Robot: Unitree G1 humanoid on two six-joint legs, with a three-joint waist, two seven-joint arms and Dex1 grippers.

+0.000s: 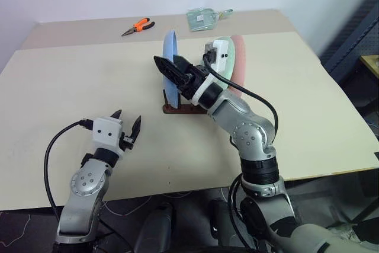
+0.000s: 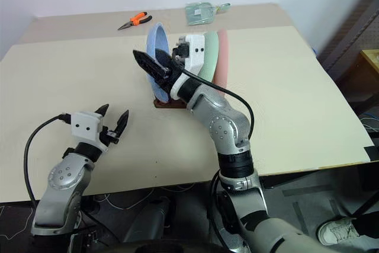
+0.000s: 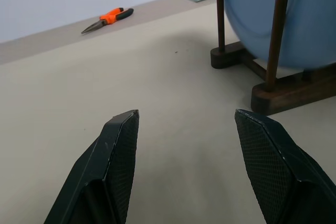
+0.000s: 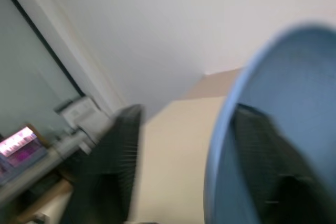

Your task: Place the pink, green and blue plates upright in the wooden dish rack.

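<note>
The blue plate [image 1: 170, 48] stands upright in the wooden dish rack [image 1: 177, 108] at the table's middle. The green plate [image 2: 210, 57] and the pink plate [image 2: 222, 57] stand upright to the right of it, partly hidden by my right arm. My right gripper [image 1: 169, 66] is open at the blue plate's upper edge. In the right wrist view the blue plate [image 4: 294, 77] has its rim between the two fingers, with a gap on one side. My left gripper [image 1: 126, 124] is open and empty, low over the table to the left of the rack [image 3: 283, 95].
Orange-handled pliers [image 1: 139, 26] lie at the table's far side. A clear plastic bag [image 1: 204, 18] lies near the far edge to their right. The table's front edge runs under my left forearm.
</note>
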